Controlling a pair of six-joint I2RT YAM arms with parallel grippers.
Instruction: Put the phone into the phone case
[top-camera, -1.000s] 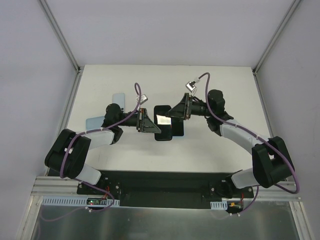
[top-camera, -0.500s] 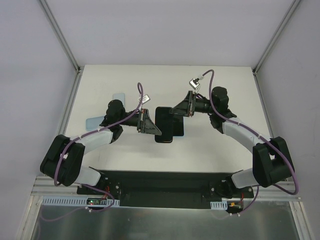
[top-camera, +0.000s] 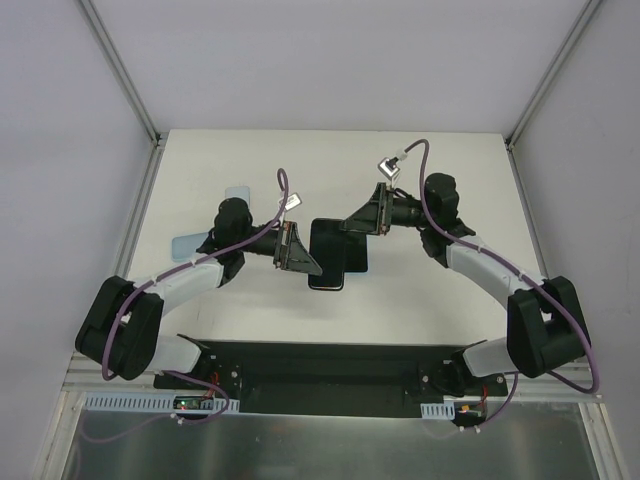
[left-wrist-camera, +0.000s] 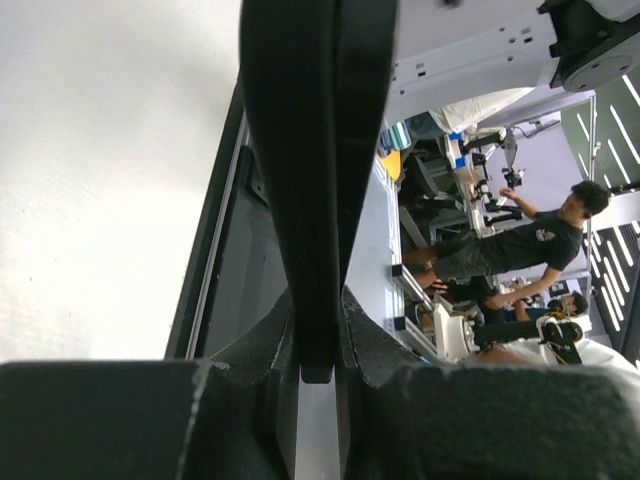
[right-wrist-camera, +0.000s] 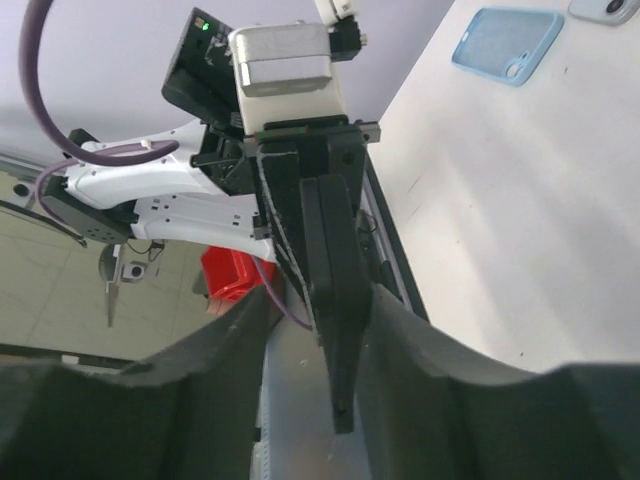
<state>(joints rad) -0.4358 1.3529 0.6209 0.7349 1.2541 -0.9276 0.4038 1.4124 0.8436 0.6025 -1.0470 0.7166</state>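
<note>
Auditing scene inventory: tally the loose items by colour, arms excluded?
Black: 2 (left slab, right slab)
Blue: 1 (blue case)
Grey: 1 (grey item, case or phone)
Total: 4

Black phone (top-camera: 324, 258), long slab over mid-table, partly overlapping shorter black-screened phone (top-camera: 357, 256) at right.
</note>
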